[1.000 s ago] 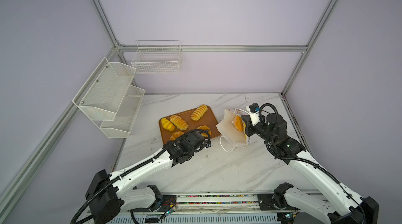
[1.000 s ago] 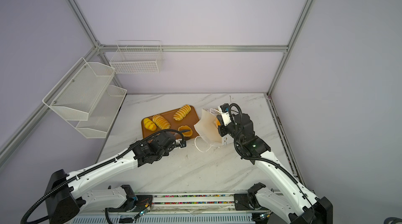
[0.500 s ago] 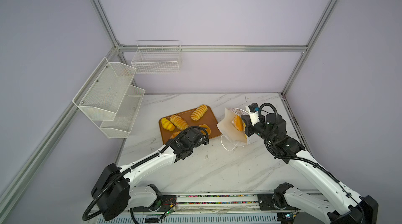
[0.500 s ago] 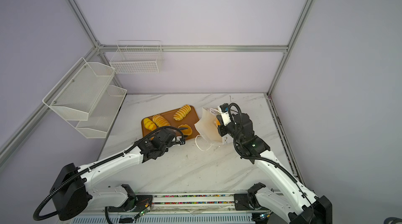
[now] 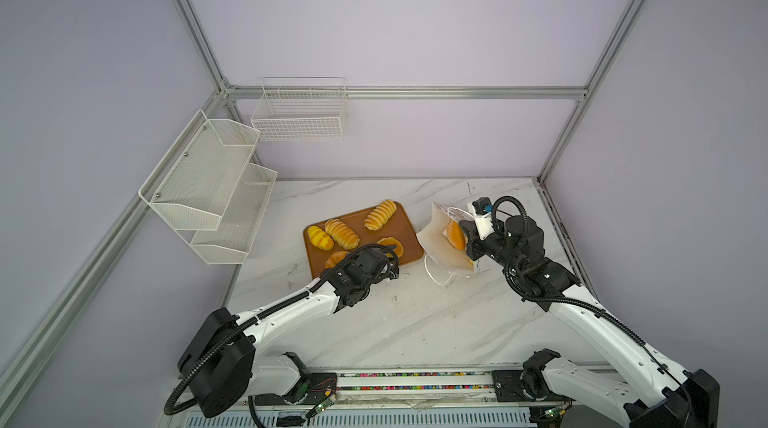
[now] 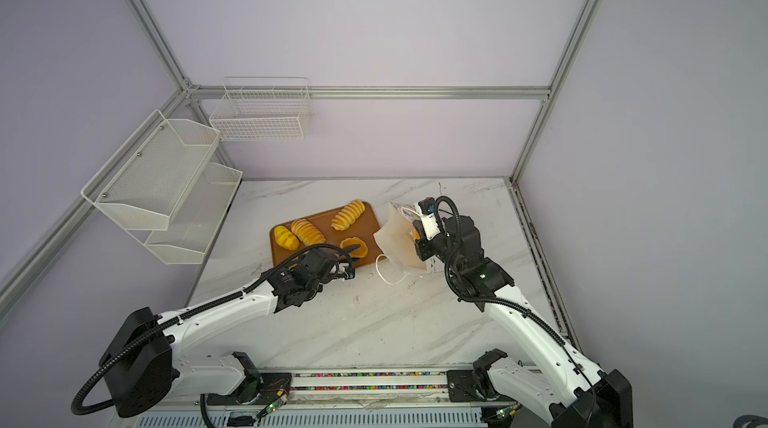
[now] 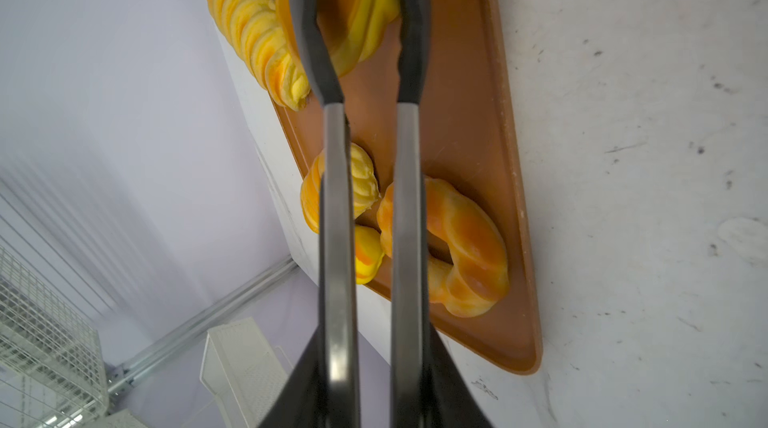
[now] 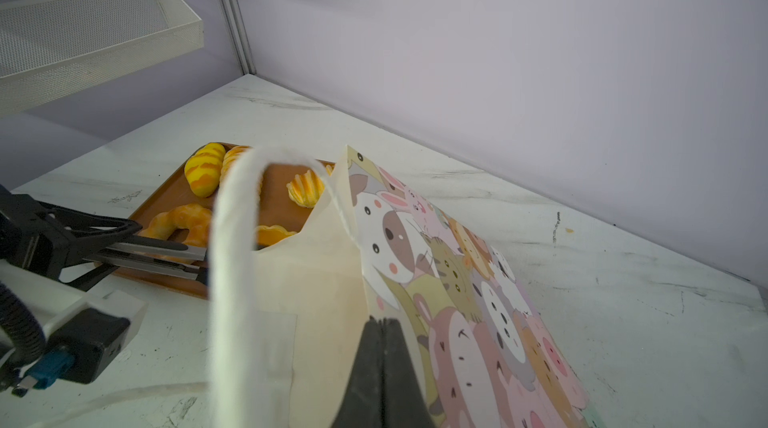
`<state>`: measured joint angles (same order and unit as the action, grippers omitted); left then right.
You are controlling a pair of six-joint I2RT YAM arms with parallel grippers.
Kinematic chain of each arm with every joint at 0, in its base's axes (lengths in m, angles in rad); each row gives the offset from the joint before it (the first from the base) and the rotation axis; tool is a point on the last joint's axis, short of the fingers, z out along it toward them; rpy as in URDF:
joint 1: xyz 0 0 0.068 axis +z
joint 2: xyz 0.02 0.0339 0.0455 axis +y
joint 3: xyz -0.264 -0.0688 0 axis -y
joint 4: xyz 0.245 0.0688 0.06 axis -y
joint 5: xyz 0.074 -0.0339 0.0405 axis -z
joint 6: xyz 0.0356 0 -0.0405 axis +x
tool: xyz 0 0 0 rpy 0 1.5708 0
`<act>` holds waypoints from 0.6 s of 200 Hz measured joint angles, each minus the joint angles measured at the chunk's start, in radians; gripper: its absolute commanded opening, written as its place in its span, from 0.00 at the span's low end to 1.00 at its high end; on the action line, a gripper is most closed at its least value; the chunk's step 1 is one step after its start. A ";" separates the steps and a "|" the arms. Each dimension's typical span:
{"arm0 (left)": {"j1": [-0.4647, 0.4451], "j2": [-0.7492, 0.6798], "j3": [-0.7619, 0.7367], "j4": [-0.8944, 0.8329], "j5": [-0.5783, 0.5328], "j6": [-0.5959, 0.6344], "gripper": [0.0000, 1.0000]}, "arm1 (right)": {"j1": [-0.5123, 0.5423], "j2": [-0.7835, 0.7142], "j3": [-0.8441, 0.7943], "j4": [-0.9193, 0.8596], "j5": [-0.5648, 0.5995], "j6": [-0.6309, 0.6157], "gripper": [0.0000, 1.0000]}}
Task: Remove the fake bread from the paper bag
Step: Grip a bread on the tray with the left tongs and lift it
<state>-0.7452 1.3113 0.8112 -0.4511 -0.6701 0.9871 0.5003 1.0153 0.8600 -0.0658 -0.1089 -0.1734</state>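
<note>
Left gripper [image 7: 374, 397]: clamped on tongs [image 7: 409, 197].
Right gripper [image 8: 383, 330]: pinching paper bag [image 8: 457, 280].
Risk: bag, three o'clock of tray [image 5: 401, 226], could slip shut over fake bread [image 5: 456, 234].

Pale lilac walls [image 5: 415, 10] enclose a scuffed white marble table [image 5: 415, 322], with aluminium rails [image 5: 407, 92] along the corners and back. A white wire basket [image 5: 299, 126] hangs on the back wall; a two-tier mesh shelf [image 5: 199, 180] hangs on the left wall. Light is even and soft.
</note>
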 measured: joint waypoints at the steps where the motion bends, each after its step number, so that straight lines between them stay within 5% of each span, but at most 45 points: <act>1: 0.000 0.000 0.000 0.000 0.001 -0.005 0.15 | 0.000 0.000 0.000 0.000 0.000 0.000 0.00; 61: 0.000 0.000 0.003 -0.044 0.034 -0.090 0.00 | 0.000 -0.007 0.000 -0.001 0.008 0.001 0.00; 120: 0.031 -0.019 0.082 -0.161 0.169 -0.347 0.00 | 0.000 -0.010 0.000 -0.001 0.019 0.005 0.00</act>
<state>-0.7147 1.2922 0.8932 -0.6121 -0.5011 0.6399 0.5003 1.0050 0.8600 -0.0669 -0.0895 -0.1684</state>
